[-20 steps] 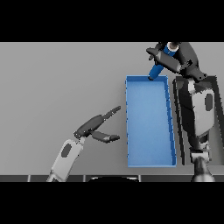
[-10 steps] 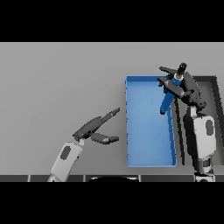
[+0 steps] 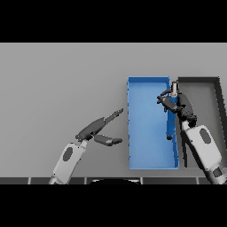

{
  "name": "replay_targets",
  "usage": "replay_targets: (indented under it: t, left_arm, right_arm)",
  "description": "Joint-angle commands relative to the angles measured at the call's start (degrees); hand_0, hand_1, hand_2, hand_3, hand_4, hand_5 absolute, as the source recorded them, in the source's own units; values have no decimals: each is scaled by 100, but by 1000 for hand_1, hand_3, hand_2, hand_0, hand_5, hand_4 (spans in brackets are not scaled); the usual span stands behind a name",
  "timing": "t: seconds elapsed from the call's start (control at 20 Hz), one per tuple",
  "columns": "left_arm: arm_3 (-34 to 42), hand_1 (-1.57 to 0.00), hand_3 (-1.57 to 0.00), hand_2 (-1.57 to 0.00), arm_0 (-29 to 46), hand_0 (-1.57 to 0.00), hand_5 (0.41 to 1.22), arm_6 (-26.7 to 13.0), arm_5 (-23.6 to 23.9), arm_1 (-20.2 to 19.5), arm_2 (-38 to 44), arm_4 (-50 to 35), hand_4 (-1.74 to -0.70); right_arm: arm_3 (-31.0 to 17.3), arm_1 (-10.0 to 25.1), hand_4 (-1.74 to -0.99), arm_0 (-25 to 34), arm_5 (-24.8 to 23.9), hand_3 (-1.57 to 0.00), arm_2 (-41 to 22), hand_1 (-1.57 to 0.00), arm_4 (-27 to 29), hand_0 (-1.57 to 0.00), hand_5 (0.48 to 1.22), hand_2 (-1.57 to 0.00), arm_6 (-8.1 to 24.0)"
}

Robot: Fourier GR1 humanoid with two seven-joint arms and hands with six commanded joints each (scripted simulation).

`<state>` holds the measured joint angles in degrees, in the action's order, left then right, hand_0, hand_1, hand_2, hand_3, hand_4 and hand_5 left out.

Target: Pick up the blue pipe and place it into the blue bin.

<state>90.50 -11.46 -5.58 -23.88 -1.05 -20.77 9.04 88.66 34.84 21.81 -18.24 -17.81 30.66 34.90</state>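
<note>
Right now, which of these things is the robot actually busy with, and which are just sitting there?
Part of the job: blue pipe, blue bin, right hand gripping the pipe over the bin.

Just there: dark bin, left hand idle, grey table.

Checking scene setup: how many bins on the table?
2: blue bin at centre-right, with the blue pipe at its right wall; dark grey bin right beside it on the right.

Flat, even, moderate light across the grey worktop (image 3: pixel 53 80). No glare, no hotspots. Shadows barely register, only slight shading inside the blue bin (image 3: pixel 150 159). No edge distortion visible.
</note>
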Motion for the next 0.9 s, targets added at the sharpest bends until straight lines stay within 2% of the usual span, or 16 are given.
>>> replay_targets:
  t: [0.0,0.05,0.15,0.2,0.3,0.4,0.5,0.85]
  left_arm:
    - [84,1,1,1,46,1,421,43,-23,-25,-26,-11,-882]
    - [47,1,1,1,-30,1,422,-40,4,10,-6,-3,-881]
    - [92,1,1,1,47,1,425,-30,-19,-23,-10,-24,-878]
    - [111,1,1,1,67,1,427,-14,-21,-49,2,-27,-878]
    - [159,1,1,1,79,1,430,-7,-17,-41,4,-55,-879]
    - [223,1,1,1,99,1,429,-82,-58,3,-49,-103,-884]
    - [171,1,1,1,82,1,428,-125,-18,13,-44,-54,-886]
    - [164,1,1,1,124,1,429,-24,-16,-3,-64,-25,-887]
  right_arm:
    - [-102,189,-1678,46,-204,-788,-332,-1336,253,-1465,1221,-1339,2]
    - [-321,401,-1592,225,-377,-630,-685,-1069,487,-1172,1221,-1071,1]
    - [-442,685,-1413,417,-420,-403,-1167,-684,829,-750,1221,-685,3]
    - [-477,884,-1337,542,-372,-322,-1454,-547,1002,-599,1221,-548,3]
    - [-566,1281,-1219,945,-177,-206,-2099,-350,1343,-383,1137,-350,-14]
    - [-613,1383,-1142,1259,113,-131,-2506,-223,1213,-245,1030,-224,-57]
    - [-572,1505,-1083,1301,180,-84,-2713,-143,1272,-156,934,-143,1]
    - [-680,1703,-1038,1569,165,-17,-3313,-29,1338,-32,734,-29,5]
